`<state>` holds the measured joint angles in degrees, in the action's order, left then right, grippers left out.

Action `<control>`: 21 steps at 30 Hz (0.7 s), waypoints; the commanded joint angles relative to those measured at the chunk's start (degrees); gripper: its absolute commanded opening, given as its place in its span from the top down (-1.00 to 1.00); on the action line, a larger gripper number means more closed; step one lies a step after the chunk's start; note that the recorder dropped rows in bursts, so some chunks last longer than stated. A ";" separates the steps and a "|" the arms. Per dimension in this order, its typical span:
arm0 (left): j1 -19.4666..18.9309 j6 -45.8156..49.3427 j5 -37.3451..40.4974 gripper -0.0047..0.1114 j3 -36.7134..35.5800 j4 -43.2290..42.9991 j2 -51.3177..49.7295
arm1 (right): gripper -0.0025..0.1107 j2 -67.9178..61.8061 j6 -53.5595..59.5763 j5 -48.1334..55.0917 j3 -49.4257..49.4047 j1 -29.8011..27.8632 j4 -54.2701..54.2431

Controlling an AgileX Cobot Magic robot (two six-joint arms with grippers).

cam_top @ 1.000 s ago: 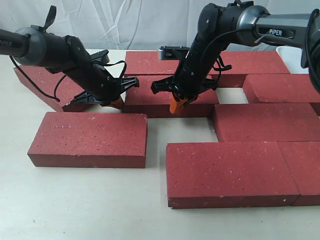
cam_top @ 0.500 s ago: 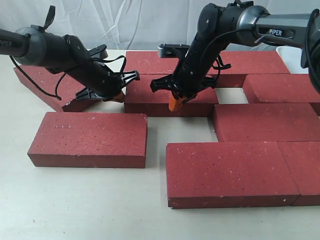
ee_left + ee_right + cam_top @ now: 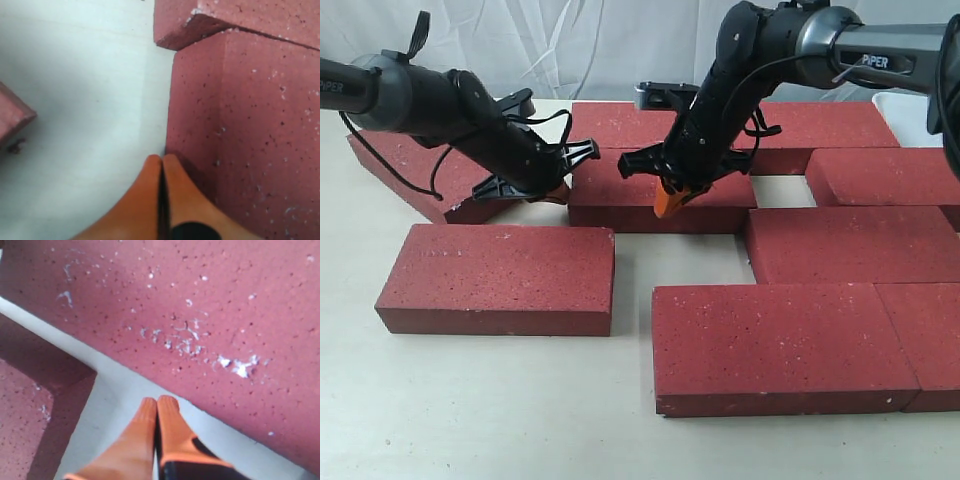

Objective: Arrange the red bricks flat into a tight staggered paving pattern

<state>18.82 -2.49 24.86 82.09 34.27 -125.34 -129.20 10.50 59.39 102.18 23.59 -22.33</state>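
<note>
Several red bricks lie flat on the white table. The middle brick (image 3: 620, 195) sits in front of the back row (image 3: 620, 125). My left gripper (image 3: 558, 190) is shut and empty, its orange fingertips (image 3: 150, 167) low on the table against that brick's end face (image 3: 240, 150). My right gripper (image 3: 665, 205) is shut and empty, hanging over the middle brick's front edge. Its fingertips (image 3: 170, 407) sit above a strip of bare table beside a brick (image 3: 210, 305). A loose brick (image 3: 500, 275) lies alone at the front left.
A slanted brick (image 3: 400, 165) lies under the left arm at the back left. Bricks at right (image 3: 850, 245) and front (image 3: 780, 345) lie close together. A gap of bare table (image 3: 680, 260) separates the loose brick from them. A white cloth hangs behind.
Both grippers have lifted slightly and stayed shut. The right one has barely moved sideways. The bricks have not visibly moved.
</note>
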 commanded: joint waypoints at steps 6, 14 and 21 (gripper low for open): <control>2.24 3.13 -0.83 0.92 0.03 3.57 -0.27 | 0.97 2.65 0.29 -0.83 -0.23 -0.14 1.03; 4.15 3.13 -4.38 0.92 0.03 4.30 -0.36 | 0.97 2.65 0.29 -1.89 -0.23 -0.14 1.38; 5.64 3.13 -6.30 0.92 0.03 5.35 -0.36 | 0.97 2.65 -3.30 -4.53 -0.23 -0.14 6.53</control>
<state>23.28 0.41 20.14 82.09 38.60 -125.48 -127.17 9.35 55.97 102.18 23.59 -18.72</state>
